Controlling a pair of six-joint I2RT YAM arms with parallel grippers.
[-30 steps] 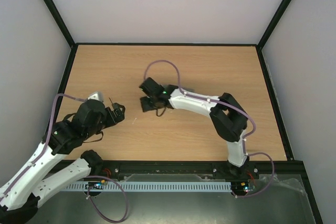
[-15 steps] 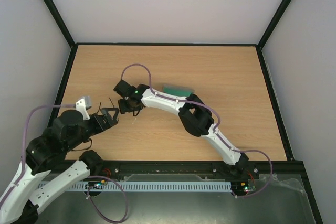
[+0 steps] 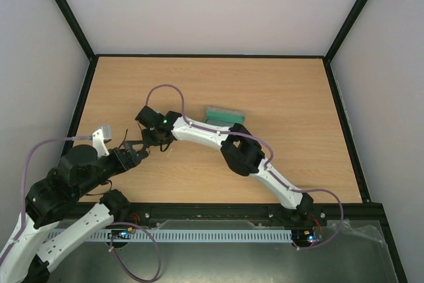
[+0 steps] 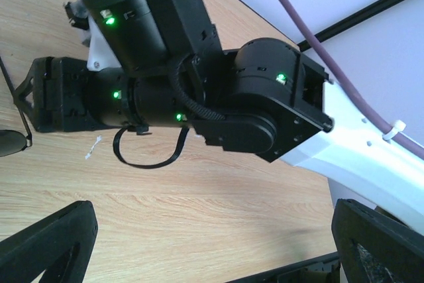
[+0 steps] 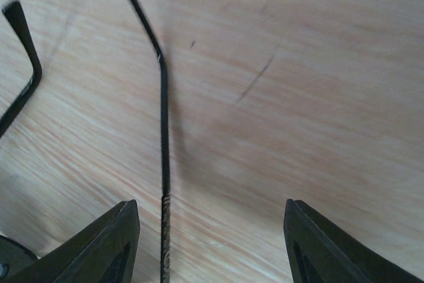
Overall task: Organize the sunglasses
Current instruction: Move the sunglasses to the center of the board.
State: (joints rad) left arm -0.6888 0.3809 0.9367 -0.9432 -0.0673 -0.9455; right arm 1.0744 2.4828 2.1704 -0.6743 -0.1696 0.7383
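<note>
The sunglasses (image 3: 133,144) lie on the wooden table at the left, thin black arms spread. In the right wrist view one arm of the sunglasses (image 5: 162,130) runs lengthwise between my right gripper's fingers (image 5: 109,243), close to the left one and not pinched. The other arm (image 5: 23,38) bends away at the far left. My right gripper (image 5: 212,246) is open, reaching across low over the table (image 3: 147,140). The left wrist view catches one dark lens (image 4: 10,142) at its left edge, beside the right gripper's body (image 4: 66,97). My left gripper (image 4: 212,250) is open and empty, just near-left of the sunglasses (image 3: 134,154).
A case with green lining (image 3: 224,114) lies mid-table, behind the right arm's forearm (image 3: 199,132). Black frame rails (image 3: 85,91) border the table on the left, back and right. The right arm spans the table's middle from its base (image 3: 301,213).
My right arm has swung left across the table, uncovering the green-lined case, and now sits over the sunglasses. My left arm has drawn back toward the near left corner.
</note>
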